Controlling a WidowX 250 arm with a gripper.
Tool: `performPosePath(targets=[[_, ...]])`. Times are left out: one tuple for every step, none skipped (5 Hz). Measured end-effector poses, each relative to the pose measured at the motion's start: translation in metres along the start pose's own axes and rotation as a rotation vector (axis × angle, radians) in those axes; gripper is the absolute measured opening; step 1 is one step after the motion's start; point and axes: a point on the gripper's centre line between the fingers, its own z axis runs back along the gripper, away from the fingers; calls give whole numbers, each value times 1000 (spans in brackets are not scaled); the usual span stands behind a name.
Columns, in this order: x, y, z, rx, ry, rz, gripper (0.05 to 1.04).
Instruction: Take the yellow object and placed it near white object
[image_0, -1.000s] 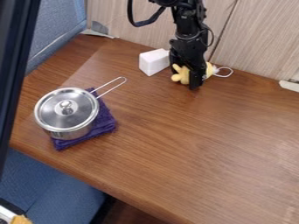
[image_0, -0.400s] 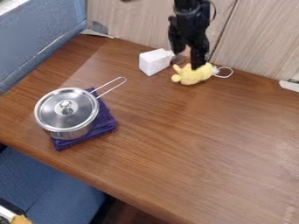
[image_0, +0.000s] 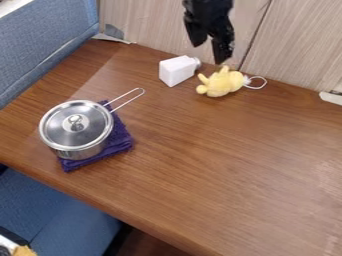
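1. Hanging up and to the right of the white bottle (image_0: 175, 72), the gripper (image_0: 208, 52) points downward. Fingers stand well apart, nothing between them. Exact opening: can't tell if that's full travel.
2. Yellow plush toy (image_0: 224, 84): on the table (image_0: 220, 165), just right of the bottle, small gap, not touching. It's lying down, stubby limbs on the bottle side, white cord loop (image_0: 265, 81) on the side away from it. Nothing has hold of it. One fingertip shows right by its upper edge; clearance can't be judged.
3. Bottle itself: cap (image_0: 196, 62) up and to the right, on the toy side.
4. Steel pot (image_0: 80, 151): down and left of the bottle, well apart. Lid (image_0: 59, 125) on, knob up. Wire handle (image_0: 127, 96) slants up toward the bottle.
5. Purple cloth (image_0: 122, 137): also down-left of the bottle, under the pot, sticking out past it on the right and below.
6. Wood-grain panel (image_0: 150, 25): behind the bottle. Blue padded surface (image_0: 53, 45): left of the bottle, beyond the table edge.
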Motion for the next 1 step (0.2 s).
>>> performPosePath(targets=[[-1, 3, 1, 2, -2, 0, 1000]])
